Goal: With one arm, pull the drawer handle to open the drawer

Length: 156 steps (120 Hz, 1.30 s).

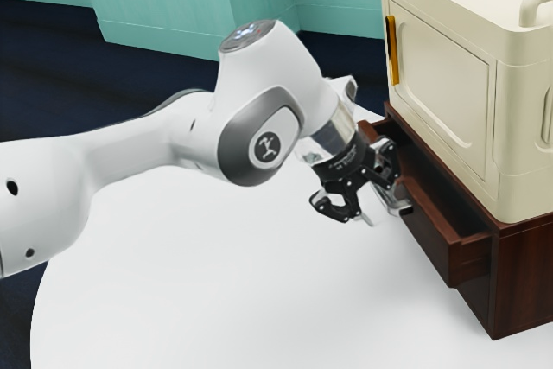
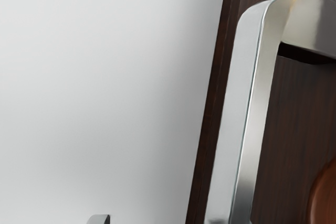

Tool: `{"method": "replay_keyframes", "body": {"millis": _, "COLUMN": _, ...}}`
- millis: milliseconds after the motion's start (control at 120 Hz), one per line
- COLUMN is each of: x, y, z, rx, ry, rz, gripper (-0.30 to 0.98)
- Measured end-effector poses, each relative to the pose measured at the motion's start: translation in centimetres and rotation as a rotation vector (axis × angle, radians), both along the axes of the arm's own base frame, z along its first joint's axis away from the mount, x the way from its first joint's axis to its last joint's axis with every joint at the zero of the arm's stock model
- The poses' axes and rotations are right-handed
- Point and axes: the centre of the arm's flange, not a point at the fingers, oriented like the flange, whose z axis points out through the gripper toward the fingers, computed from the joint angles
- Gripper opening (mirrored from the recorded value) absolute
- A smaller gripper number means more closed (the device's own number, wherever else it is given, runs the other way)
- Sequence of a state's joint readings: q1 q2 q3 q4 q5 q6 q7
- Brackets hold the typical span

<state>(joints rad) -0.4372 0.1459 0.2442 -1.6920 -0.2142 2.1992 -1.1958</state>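
Pulling was the step in hand, as I judged it: the drawer (image 1: pixel 435 232) stood partly out of its brown cabinet (image 1: pixel 529 278). My gripper (image 1: pixel 380 209) was at the silver handle (image 2: pixel 247 103), fingers apart, not clamped. Any further opening called for a steady draw outward, keeping contact without twisting.

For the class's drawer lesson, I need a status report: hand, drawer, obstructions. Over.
Hand open at the handle, not clamped. Drawer partly out. Cream cabinet sits above, apparently outside the drawer's path. Over.
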Motion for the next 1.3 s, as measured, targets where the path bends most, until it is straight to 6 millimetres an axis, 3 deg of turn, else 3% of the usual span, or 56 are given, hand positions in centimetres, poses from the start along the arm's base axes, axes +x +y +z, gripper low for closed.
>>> {"method": "replay_keyframes", "body": {"millis": 633, "x": -1.1, "y": 2.2, "z": -0.1, "rx": 0.024, "ry": 0.008, "rz": 0.019, "gripper": 0.24}}
{"method": "replay_keyframes", "body": {"millis": 1300, "x": -3.5, "y": 4.7, "z": 0.2, "rx": 0.009, "ry": 0.02, "rz": 0.053, "gripper": 0.24}}
